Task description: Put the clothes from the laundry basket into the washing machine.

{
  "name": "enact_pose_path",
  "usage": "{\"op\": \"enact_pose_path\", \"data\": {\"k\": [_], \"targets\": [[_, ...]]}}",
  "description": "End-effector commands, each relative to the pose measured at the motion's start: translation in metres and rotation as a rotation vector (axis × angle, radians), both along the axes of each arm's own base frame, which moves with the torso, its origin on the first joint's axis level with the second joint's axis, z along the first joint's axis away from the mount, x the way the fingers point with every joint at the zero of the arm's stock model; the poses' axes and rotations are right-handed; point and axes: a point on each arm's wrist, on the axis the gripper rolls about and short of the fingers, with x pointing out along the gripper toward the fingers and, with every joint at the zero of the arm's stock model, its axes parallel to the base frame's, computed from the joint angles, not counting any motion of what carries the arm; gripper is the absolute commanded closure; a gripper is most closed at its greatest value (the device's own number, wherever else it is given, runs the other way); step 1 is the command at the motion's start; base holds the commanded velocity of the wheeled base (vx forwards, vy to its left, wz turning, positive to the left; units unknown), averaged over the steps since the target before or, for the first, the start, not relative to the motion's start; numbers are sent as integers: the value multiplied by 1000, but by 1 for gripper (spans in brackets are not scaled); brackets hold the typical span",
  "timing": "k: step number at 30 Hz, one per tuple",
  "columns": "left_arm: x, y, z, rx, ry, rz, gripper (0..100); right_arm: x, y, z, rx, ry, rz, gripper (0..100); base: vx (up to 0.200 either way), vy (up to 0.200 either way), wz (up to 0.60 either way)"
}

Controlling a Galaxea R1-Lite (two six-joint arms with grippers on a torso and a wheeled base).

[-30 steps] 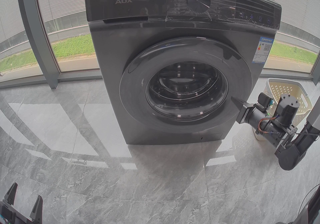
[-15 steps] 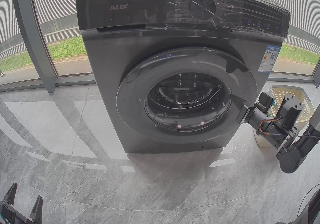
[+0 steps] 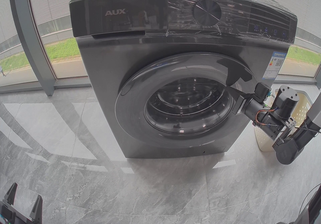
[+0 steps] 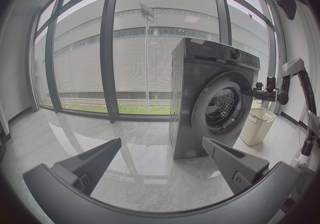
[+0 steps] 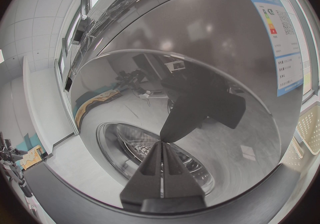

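Grey gloss metal and glass make the washing machine (image 3: 180, 67) door (image 3: 182, 106) stiff and slick. I judge it needs a hook-and-pull at its right rim, not a push on the smooth face. The right gripper (image 5: 162, 143), fingers pressed together, has its tip at the smooth face by the glass, well inside that rim, touching or nearly so. The door is shut. The cream laundry basket (image 4: 258, 122) stands just beside the machine's right side. Whether clothes lie inside I cannot tell; being soft and light, they would suit a pinch on a bunched fold. The left gripper (image 4: 161, 140) hangs low, spread wide.
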Motion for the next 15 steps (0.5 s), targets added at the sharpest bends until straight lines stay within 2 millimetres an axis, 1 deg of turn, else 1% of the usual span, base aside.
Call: {"op": "enact_pose_path", "data": {"k": [1, 5, 6, 7, 8, 11, 12, 13, 15], "targets": [[0, 0, -5, 0, 4, 1, 0, -2, -1, 3, 9, -21, -14, 100, 0, 0, 0], [0, 0, -5, -2, 4, -1, 0, -8, 1, 0, 3, -3, 1, 100, 0, 0, 0], [0, 0, -5, -2, 3, 1, 0, -21, 2, -2, -6, 11, 22, 100, 0, 0, 0], [0, 0, -5, -2, 3, 1, 0, -23, 2, -3, -8, 15, 27, 100, 0, 0, 0], [0, 0, -5, -3, 3, 1, 0, -42, 7, -5, -20, 47, 72, 100, 0, 0, 0], [0, 0, -5, -5, 3, 1, 0, -81, 11, -14, -54, 109, 167, 100, 0, 0, 0], [0, 0, -5, -5, 3, 1, 0, -86, 11, -15, -59, 117, 176, 100, 0, 0, 0], [0, 0, -5, -3, 4, 1, 0, -102, 12, -18, -71, 138, 206, 100, 0, 0, 0], [0, 0, -5, -3, 4, 1, 0, -118, 12, -21, -80, 156, 234, 100, 0, 0, 0]]}}
